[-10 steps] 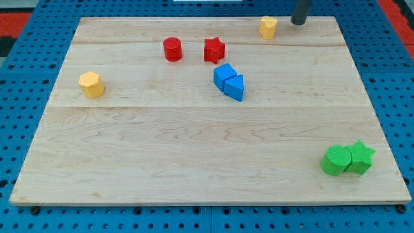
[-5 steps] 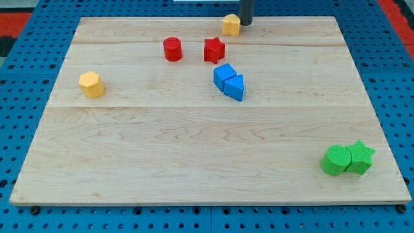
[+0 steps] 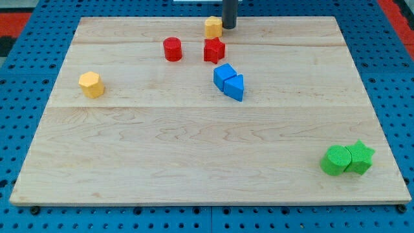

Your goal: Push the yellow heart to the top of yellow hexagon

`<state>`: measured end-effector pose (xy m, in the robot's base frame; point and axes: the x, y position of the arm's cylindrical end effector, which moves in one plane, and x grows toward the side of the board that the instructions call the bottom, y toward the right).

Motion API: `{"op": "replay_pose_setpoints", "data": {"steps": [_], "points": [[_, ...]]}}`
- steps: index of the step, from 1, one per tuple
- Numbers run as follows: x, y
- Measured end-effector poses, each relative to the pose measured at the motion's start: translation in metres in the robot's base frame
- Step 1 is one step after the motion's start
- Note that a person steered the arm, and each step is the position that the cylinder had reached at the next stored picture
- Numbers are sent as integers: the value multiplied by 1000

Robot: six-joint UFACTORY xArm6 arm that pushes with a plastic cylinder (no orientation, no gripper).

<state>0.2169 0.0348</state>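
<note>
On the wooden tabletop, the yellow hexagon sits near the view's left edge. The yellow heart lies far off at the top edge, just above the red star. My tip touches the heart's right side; I have no fingers to open or close.

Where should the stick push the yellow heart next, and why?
Probably keep sliding it toward the view's left. My tip sits right beside the yellow heart on its right, and the yellow hexagon lies far off to the left and lower, so the heart has a long way to travel.
</note>
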Motion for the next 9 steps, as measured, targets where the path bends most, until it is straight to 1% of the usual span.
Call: {"op": "replay_pose_setpoints", "data": {"steps": [7,9], "points": [[19,-120],[26,-178]]}}
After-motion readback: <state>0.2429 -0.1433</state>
